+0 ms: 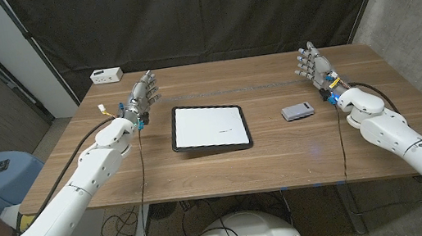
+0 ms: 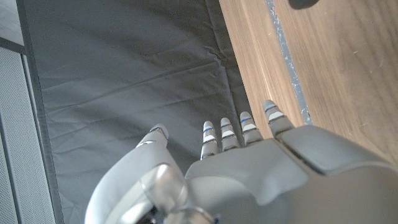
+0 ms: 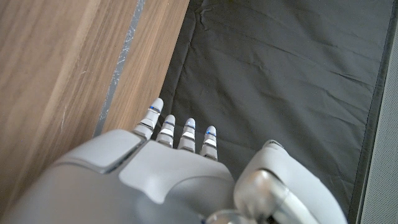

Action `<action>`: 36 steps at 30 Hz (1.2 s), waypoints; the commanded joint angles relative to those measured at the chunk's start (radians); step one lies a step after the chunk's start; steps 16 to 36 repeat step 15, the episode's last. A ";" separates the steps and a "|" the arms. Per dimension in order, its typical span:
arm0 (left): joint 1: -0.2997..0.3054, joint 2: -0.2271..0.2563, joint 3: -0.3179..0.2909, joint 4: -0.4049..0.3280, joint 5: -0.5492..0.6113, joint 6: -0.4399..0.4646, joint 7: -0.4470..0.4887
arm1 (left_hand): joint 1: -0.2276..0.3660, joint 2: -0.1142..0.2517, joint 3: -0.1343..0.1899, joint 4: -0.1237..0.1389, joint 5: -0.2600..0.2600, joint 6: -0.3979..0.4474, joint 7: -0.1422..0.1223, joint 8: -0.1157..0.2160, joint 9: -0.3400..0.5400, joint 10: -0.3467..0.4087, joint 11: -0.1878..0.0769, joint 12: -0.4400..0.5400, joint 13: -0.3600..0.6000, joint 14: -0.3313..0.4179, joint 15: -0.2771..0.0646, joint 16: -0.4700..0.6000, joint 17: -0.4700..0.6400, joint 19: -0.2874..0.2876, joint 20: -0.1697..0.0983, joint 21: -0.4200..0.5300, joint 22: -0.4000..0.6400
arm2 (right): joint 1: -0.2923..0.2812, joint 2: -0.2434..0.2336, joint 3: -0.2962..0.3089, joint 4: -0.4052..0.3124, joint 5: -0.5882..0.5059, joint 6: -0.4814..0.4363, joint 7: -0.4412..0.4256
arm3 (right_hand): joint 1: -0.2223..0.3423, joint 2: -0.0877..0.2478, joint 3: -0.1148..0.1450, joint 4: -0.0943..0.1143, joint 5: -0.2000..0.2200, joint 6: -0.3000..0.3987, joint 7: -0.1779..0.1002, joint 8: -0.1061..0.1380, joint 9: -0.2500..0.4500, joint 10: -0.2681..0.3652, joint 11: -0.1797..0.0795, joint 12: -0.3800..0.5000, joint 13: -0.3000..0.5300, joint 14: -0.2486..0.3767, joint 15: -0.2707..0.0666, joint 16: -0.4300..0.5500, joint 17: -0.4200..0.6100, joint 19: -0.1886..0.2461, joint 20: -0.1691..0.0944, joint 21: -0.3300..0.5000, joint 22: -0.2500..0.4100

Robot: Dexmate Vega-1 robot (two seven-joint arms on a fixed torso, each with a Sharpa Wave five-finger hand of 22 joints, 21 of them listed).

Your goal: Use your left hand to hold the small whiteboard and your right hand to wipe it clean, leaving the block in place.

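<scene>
The small whiteboard [image 1: 210, 126] lies flat on the wooden worktop [image 1: 282, 153], in the middle, between the two hands; it looks white with a dark rim. The left hand [image 1: 141, 93] is up over the worktop, its fingers [image 1: 148, 80] spread apart and holding nothing; the whiteboard is near these fingers but apart from them. The right hand [image 1: 312, 65] is up too, fingers [image 1: 306, 54] apart and holding nothing; a small grey block [image 1: 299, 111] lies on the worktop near these fingers, between them and the whiteboard. A little white box [image 1: 106, 75] sits at the far edge, beyond the left fingers; a dark cloth [image 1: 204, 11] hangs behind.
</scene>
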 commanded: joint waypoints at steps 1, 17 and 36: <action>-0.013 -0.039 0.010 0.053 -0.001 -0.047 -0.011 | -0.008 -0.001 0.001 0.009 0.008 -0.011 -0.001 -0.004 -0.001 -0.006 -0.004 0.003 0.003 -0.013 0.001 0.000 0.004 -0.005 0.004 0.008 0.002 | 0.008 0.043 -0.016 0.029 -0.003 0.034 -0.025 | -0.005 0.003 0.001 0.003 0.008 -0.005 -0.002 0.001 0.002 -0.006 0.000 -0.002 -0.001 -0.002 0.005 -0.004 0.000 -0.007 0.007 -0.006 0.003; 0.017 -0.069 0.016 0.065 -0.010 -0.076 0.001 | -0.022 -0.001 0.001 0.015 0.011 -0.007 -0.008 0.004 -0.002 -0.002 -0.007 0.009 0.003 -0.012 -0.002 0.003 0.002 0.003 -0.013 0.013 0.001 | -0.016 0.048 -0.019 0.021 -0.020 0.033 -0.079 | -0.004 0.010 0.007 -0.002 0.011 0.017 0.001 0.011 0.001 0.019 -0.010 0.008 -0.004 0.027 -0.027 -0.007 -0.001 0.025 -0.018 -0.018 0.003; 0.017 -0.069 0.016 0.065 -0.010 -0.076 0.001 | -0.022 -0.001 0.001 0.015 0.011 -0.007 -0.008 0.004 -0.002 -0.002 -0.007 0.009 0.003 -0.012 -0.002 0.003 0.002 0.003 -0.013 0.013 0.001 | -0.016 0.048 -0.019 0.021 -0.020 0.033 -0.079 | -0.004 0.010 0.007 -0.002 0.011 0.017 0.001 0.011 0.001 0.019 -0.010 0.008 -0.004 0.027 -0.027 -0.007 -0.001 0.025 -0.018 -0.018 0.003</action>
